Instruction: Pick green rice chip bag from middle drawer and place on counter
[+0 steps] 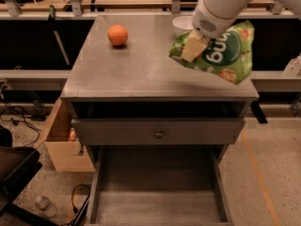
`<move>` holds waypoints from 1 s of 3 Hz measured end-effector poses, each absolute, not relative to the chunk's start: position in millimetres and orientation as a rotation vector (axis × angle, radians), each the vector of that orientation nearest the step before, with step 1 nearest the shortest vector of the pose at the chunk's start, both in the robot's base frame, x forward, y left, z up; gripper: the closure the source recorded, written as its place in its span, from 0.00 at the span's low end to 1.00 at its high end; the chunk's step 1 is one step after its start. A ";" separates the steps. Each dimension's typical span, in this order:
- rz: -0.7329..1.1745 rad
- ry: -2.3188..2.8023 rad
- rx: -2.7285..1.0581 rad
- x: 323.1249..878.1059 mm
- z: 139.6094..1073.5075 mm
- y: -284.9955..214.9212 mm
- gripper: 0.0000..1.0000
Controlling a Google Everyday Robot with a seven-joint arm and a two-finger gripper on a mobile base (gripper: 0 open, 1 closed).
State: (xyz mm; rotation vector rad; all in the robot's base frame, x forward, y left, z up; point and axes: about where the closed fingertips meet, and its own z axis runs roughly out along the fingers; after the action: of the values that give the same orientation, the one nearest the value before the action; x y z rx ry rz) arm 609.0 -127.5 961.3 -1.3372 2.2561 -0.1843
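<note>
My gripper (193, 48) is shut on the green rice chip bag (221, 53) and holds it in the air above the right side of the counter (136, 72). The bag hangs tilted, its white lettering facing me. The white arm comes in from the top right and covers the bag's upper left part. The middle drawer (157, 192) stands pulled out below, its bare plank floor empty.
An orange (117, 35) sits at the counter's back left. A white bowl (182, 23) at the back right is partly hidden by my arm. A shut drawer panel with a round knob (159, 133) lies above the open drawer. A cardboard box (63, 145) stands on the floor, left.
</note>
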 end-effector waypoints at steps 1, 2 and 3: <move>-0.193 2.176 -1.329 654.6 979.7 -111.3 1.00; -0.191 2.167 -1.320 656.2 985.2 -110.5 0.82; -0.191 2.165 -1.322 656.5 984.8 -109.4 0.59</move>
State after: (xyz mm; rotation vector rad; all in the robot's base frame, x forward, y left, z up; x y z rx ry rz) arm 656.5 -109.4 984.8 -1.3220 2.1653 -0.1908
